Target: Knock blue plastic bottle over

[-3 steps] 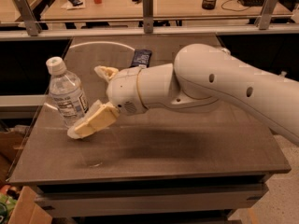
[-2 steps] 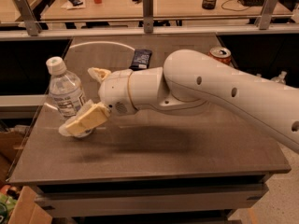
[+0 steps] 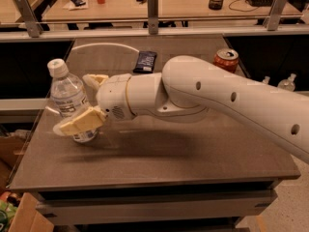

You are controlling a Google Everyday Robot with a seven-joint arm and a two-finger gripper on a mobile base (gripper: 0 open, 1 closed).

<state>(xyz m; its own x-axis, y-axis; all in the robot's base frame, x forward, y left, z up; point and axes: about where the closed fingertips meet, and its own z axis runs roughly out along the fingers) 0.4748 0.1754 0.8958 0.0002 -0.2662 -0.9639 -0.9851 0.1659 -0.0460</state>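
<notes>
The blue plastic bottle [image 3: 68, 96], clear with a white cap and a pale label, stands at the left side of the grey table [image 3: 193, 153] and leans slightly to the left. My gripper [image 3: 81, 103] is open, with one cream finger [image 3: 77, 123] across the bottle's lower front and the other finger [image 3: 95, 79] behind its right shoulder. The bottle sits between the two fingers. My white arm reaches in from the right.
A red soda can [image 3: 226, 60] stands at the back right of the table. A small dark wrapped bar [image 3: 145, 61] lies at the back middle. The table's left edge is close to the bottle. A metal rail [image 3: 152, 23] and a desk lie beyond.
My gripper has moved left onto the bottle, so the fingers now straddle it. The bottle has not moved. The soda can has come into view behind the arm.
</notes>
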